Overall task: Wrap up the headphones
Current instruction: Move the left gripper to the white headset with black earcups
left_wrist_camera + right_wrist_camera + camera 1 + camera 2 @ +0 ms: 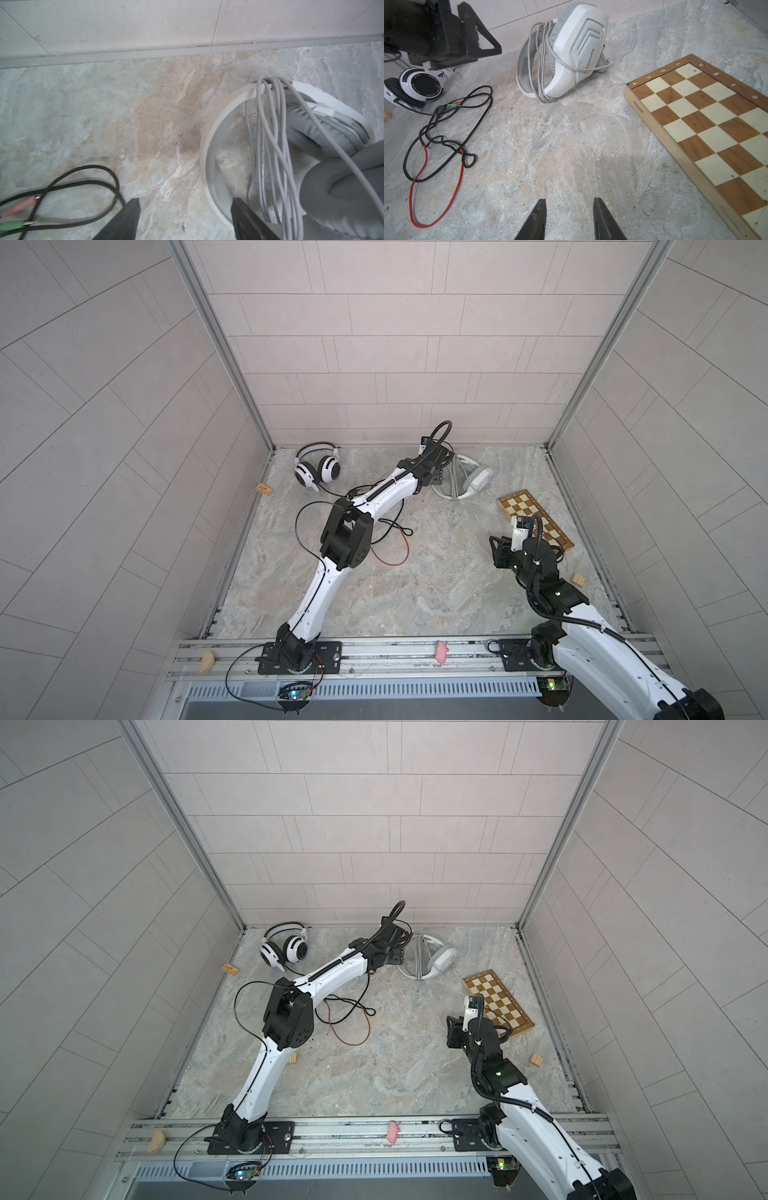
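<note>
The pale-grey headphones (478,479) (442,960) (577,56) stand near the back wall, their whitish cable (270,145) looped several times over the headband (209,133). My left gripper (186,202) (438,475) is open right beside that headband, and bare table and the band's edge show between its fingers. One fingertip (239,207) hovers near the band's edge. The white headphones (318,468) (421,87) with black-striped cups sit at the back left. Their black-red cable (390,543) (446,135) lies loose on the table. My right gripper (570,200) (498,551) hovers open and empty.
A wooden chessboard (536,518) (706,124) lies at the right, beside my right arm. Small wooden blocks sit at the right edge (578,579) and the left edge (264,489). The pink and green plugs (16,216) lie by my left finger.
</note>
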`<action>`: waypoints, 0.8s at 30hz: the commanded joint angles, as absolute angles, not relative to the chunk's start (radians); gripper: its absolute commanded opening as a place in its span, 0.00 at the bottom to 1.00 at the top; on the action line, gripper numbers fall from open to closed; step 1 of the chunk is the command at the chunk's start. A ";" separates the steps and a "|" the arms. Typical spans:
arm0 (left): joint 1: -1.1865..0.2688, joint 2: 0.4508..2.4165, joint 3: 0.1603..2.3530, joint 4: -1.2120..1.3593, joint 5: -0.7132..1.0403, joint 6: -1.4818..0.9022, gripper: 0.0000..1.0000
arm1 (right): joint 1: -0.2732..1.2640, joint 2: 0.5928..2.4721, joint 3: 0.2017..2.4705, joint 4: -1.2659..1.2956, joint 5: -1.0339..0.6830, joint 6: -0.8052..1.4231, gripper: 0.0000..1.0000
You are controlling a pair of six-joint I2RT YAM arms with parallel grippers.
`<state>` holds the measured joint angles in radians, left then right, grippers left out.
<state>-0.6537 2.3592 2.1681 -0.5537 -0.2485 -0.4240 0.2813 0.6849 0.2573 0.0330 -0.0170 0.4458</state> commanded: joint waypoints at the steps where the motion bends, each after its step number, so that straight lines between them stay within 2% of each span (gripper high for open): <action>1: -0.630 2.255 2.132 -0.656 -0.282 -0.341 0.75 | 0.285 0.675 0.254 0.022 0.002 0.449 0.39; 5: -0.588 2.157 2.074 -0.682 -0.322 -0.285 0.76 | 0.286 0.684 0.254 0.033 -0.009 0.450 0.39; 13: -0.373 2.039 1.986 -0.733 -0.306 -0.265 0.77 | 0.303 0.676 0.229 0.093 -0.063 0.441 0.39; 18: -0.204 2.039 1.957 -0.710 -0.253 -0.294 0.77 | 0.332 0.709 0.223 0.123 -0.061 0.433 0.39; 24: -0.013 2.105 2.039 -0.822 -0.203 -0.337 0.77 | 0.404 0.809 0.259 0.138 -0.022 0.397 0.39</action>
<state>-0.0669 2.0781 1.9938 -0.7414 -0.2234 -0.3084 0.3759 0.7757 0.2302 0.1158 -0.0505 0.4225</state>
